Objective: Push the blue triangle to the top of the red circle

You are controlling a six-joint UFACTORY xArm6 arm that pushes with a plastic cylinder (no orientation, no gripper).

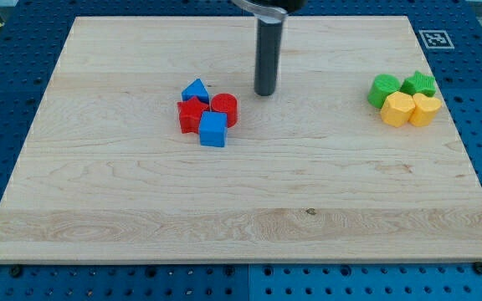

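- Nearest the view's bottom, the wooden board (224, 226) lies bare; nothing of mine down there
- Next up, the blue cube (212, 130) sits at the lower edge of the middle cluster, touching the red block (192, 115) to its left and just under the red circle (224, 109)
- The blue triangle (195, 90) sits at the cluster's upper left, touching the red block and just beside the red circle, up and to its left; not yet above it
- Off at the view's right, well apart, a green round block (383, 89), a green star (419, 84) and two yellow blocks (398, 109) (425, 109) huddle together; no part of this job
- Farthest, my tip (265, 93) rests on the board just right of the red circle and slightly higher, clear of every block
- I have no jaws, only a rod; it holds nothing and touches nothing
- I judge the step in hand to be the approach; the push has not begun
- Next I would need to circle round the top of the cluster to the triangle's left side, then nudge it rightward until it sits above the circle, without dragging the circle along
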